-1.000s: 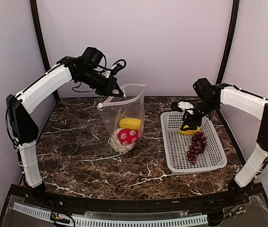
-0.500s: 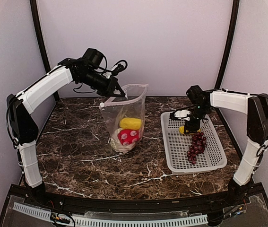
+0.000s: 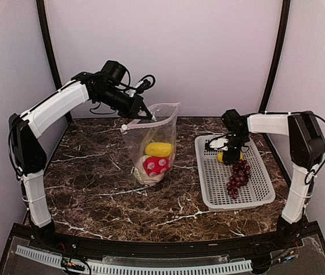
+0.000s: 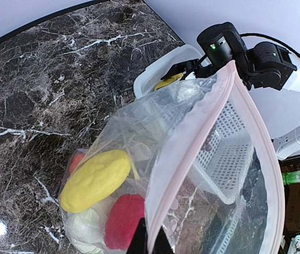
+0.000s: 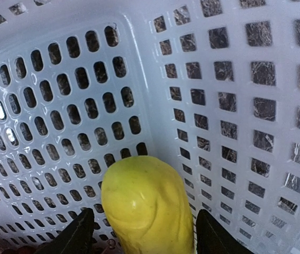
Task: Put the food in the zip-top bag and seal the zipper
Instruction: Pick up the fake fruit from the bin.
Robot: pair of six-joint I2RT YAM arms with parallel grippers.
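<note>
Clear zip-top bag (image 3: pixel 151 134), pinkish zipper (image 4: pixel 192 143); yellow piece (image 3: pixel 157 149); red pepper (image 3: pixel 155 165), seemingly white-spotted; white basket (image 3: pixel 248 195); dark purple grapes (image 3: pixel 238 177).

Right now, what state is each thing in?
Bag, held upright by its rim, mouth open.
Zipper, unsealed.
Left gripper, shut on bag.
Basket, flat on table.
Loose yellow piece, lying in basket.
Right gripper, open, straddling loose yellow piece.
Grapes, lying in basket.
Pepper, inside bag.
Bagged yellow piece, above pepper.
Cauliflower, at bag's bottom.
</note>
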